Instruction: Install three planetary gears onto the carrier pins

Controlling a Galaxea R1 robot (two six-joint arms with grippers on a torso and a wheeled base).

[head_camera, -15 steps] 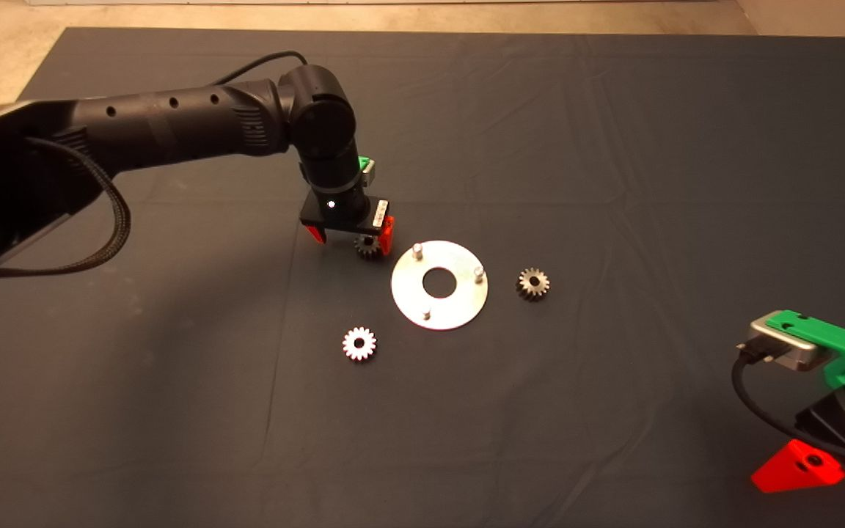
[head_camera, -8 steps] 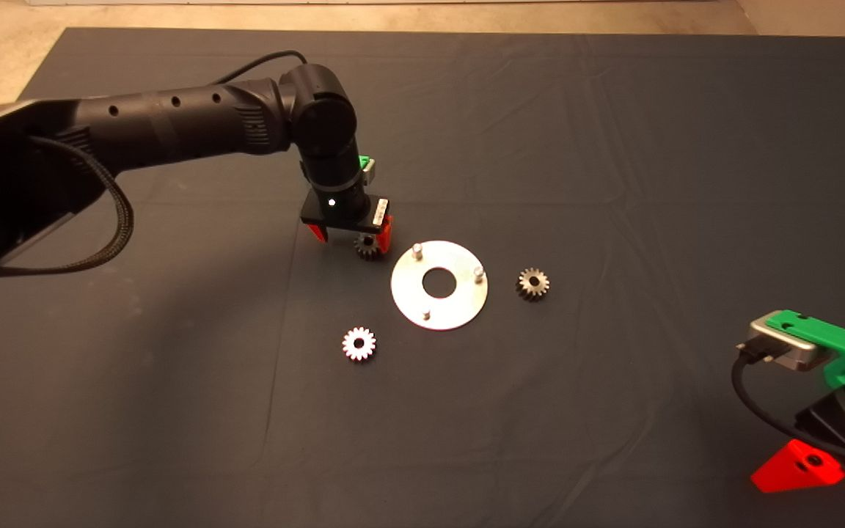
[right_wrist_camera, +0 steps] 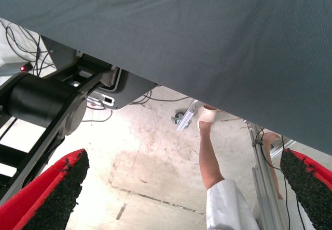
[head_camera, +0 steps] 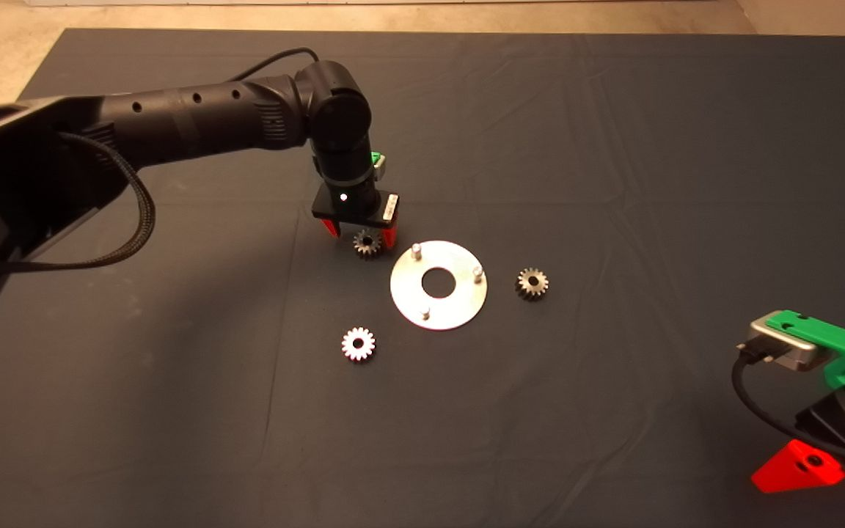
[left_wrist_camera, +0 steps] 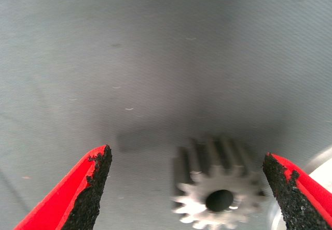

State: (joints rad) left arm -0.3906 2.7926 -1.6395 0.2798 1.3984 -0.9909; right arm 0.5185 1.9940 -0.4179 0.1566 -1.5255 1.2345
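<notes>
Your left gripper (head_camera: 361, 233) hangs low over the mat (head_camera: 613, 147), fingers (left_wrist_camera: 85, 191) spread wide. One planetary gear (left_wrist_camera: 217, 191) lies between the pads, nearer one pad, with clear gaps on both sides. Nothing is gripped. That gear (head_camera: 367, 243) sits just beside the disc (head_camera: 439, 284), near one of the carrier pins (head_camera: 416, 250). All three pins stand bare. A second gear (head_camera: 358, 343) and a third (head_camera: 532, 284) lie apart on the mat. Your right gripper (right_wrist_camera: 181, 193) waits at the lower right edge, fingers wide apart, empty.
</notes>
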